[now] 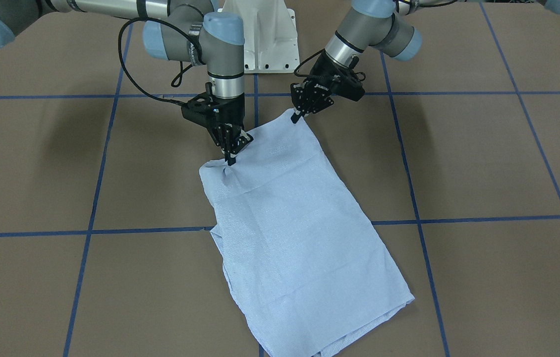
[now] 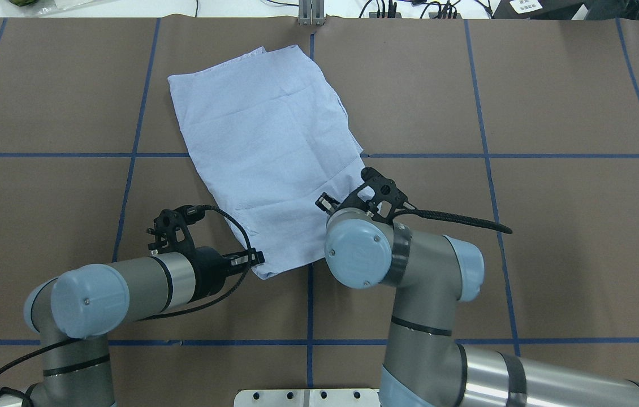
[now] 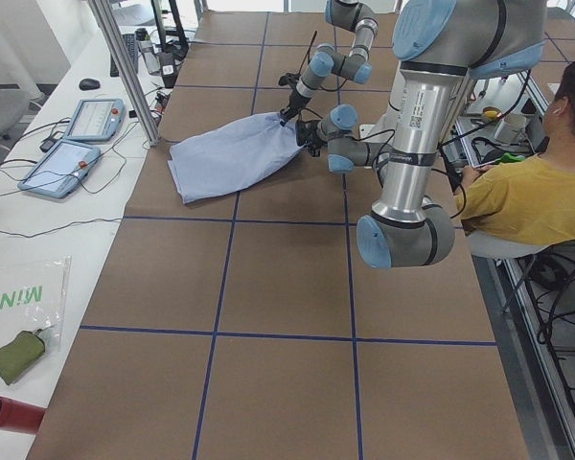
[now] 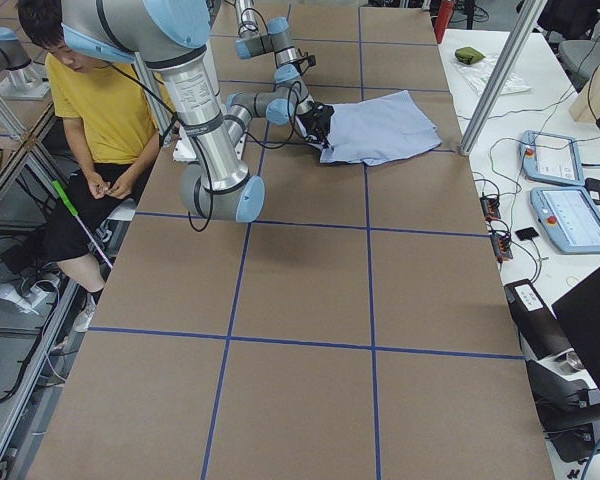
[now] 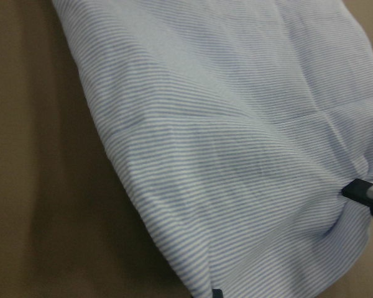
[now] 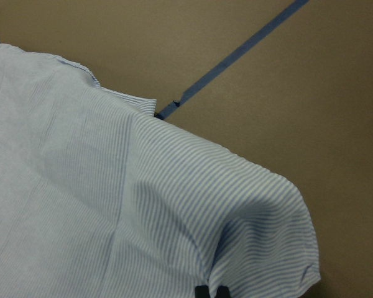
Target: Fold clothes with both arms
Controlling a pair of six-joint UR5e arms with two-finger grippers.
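Brown paper covers the tabletop (image 1: 483, 158), marked off by a blue tape grid (image 1: 483, 218). The shirt (image 1: 300, 223) lies as one long folded panel, running from upper centre of the front-facing view down to the lower centre-right. It is flat except along its top edge.

Claws:
- The right claw (image 1: 230, 157), left of centre in that view, has its fingers together, pinched on the panel's upper-left corner. The cloth puckers beneath it. Its wrist view shows the two tips meeting at the bottom edge with fabric tented over them.
- The left claw (image 1: 298, 117), just right of centre, is clamped on the upper-right corner, which looks drawn up off the tabletop.

Handling, as we judge it: the shirt is thin woven cloth — light, limp and not fragile. It should sag between the two holds and drape wherever it is unsupported. The stacked layers may slide over each other, so each pinch ought to catch the full thickness. We consider the two corners of the short edge the right place to hold it, kept apart so that edge stays taut.
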